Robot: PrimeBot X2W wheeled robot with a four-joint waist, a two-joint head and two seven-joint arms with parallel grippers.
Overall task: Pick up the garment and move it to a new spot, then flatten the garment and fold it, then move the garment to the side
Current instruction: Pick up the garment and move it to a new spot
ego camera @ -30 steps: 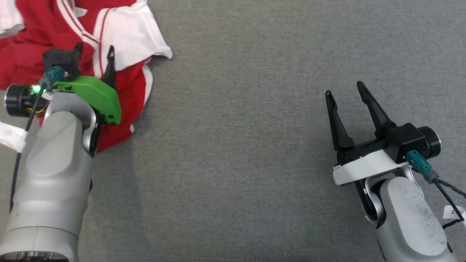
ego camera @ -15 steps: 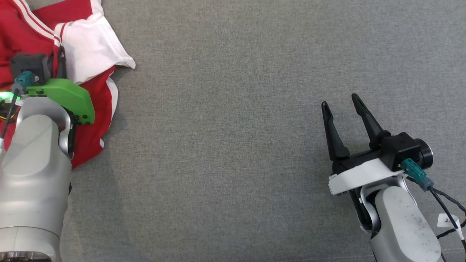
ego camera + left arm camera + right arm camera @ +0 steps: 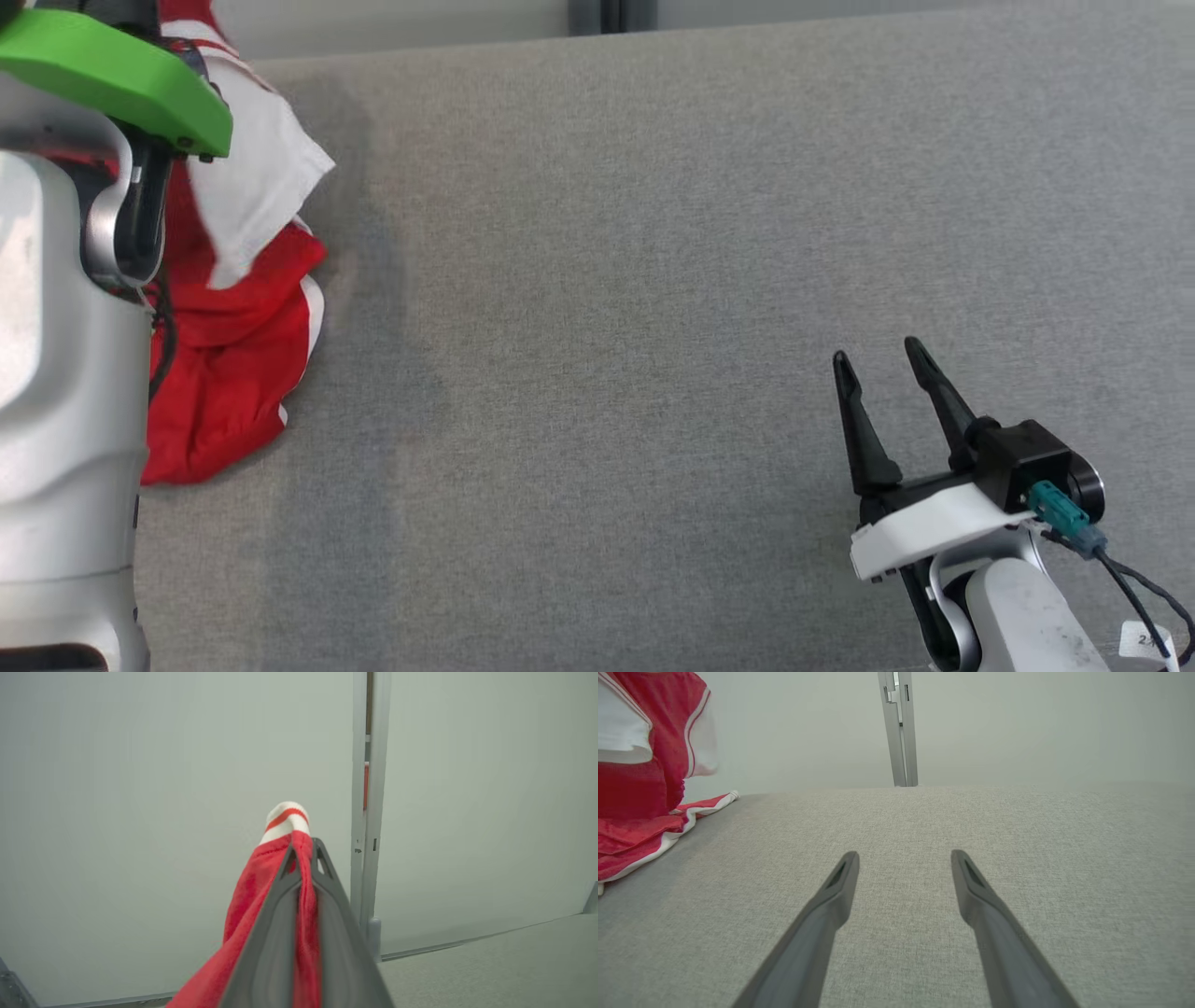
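The garment (image 3: 233,373) is red with white sleeves and white stripes. It hangs at the far left of the head view, its lower part still resting on the grey surface (image 3: 653,280). In the left wrist view my left gripper (image 3: 303,847) is shut on a pinch of the red cloth (image 3: 247,896), with a white striped edge poking past the tips. The left forearm and its green mount (image 3: 121,75) show in the head view, but the fingers are out of frame. My right gripper (image 3: 873,359) stands open low at the right, with nothing between its fingers. The right wrist view shows the garment (image 3: 640,779) lifted at its far left.
A pale wall runs behind the surface's far edge, with a grey vertical post (image 3: 611,14) in it, also seen as the post (image 3: 899,728) in the right wrist view. A cable and label (image 3: 1144,639) trail from the right wrist.
My left gripper closed on the garment and rose with it, so the cloth now hangs up off the surface. The head camera tilted up, bringing the far edge into view. The right gripper stayed open.
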